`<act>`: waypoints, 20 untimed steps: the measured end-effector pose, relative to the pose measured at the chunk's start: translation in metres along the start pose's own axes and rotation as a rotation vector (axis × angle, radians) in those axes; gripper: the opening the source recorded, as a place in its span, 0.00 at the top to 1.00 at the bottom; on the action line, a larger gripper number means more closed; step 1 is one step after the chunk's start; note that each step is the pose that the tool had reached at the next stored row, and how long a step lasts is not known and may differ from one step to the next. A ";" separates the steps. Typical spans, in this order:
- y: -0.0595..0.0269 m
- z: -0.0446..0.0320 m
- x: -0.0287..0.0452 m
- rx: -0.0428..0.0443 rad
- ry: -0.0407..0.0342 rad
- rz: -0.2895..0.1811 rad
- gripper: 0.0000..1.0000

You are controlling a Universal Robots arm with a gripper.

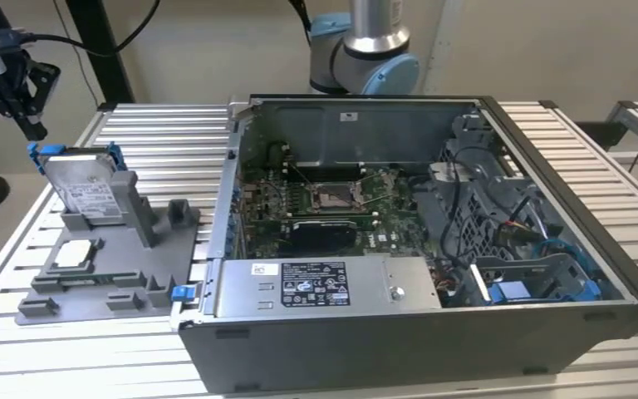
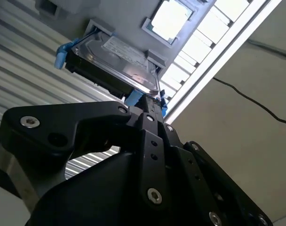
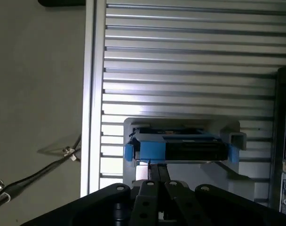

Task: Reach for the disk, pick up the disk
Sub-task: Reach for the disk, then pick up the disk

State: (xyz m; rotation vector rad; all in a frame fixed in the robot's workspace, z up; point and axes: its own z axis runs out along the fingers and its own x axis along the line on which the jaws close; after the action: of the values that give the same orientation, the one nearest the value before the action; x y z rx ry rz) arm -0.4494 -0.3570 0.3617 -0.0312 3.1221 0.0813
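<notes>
I'm looking into a robotics lab: an opened computer case (image 1: 408, 349) is sitting on a slatted aluminium surface (image 1: 585, 141), a grey fixture tray (image 1: 130, 287) is lying at its nine o'clock, and a robot arm (image 1: 369, 41) is rising at twelve.

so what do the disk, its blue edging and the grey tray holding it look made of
Flat rectangular silver-grey disk: probably bare metal, it reflects light with a dull sheen; white label looks like paper. Blue edge bracket: likely moulded plastic, matte, uniform colour. Grey blocky fixture tray: seemingly matte plastic, no glint.
</notes>
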 end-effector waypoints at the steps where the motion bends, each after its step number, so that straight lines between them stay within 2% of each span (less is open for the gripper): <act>1: -0.0014 0.0000 0.0000 -0.0012 -0.0001 0.000 1.00; 14: -0.0021 -0.0001 0.0000 -0.0028 -0.0001 -0.001 1.00; 20: -0.0021 0.0000 0.0001 -0.0033 0.0012 -0.026 1.00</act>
State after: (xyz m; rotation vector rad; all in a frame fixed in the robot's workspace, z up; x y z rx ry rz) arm -0.4494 -0.3591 0.3616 -0.0723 3.1218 0.0861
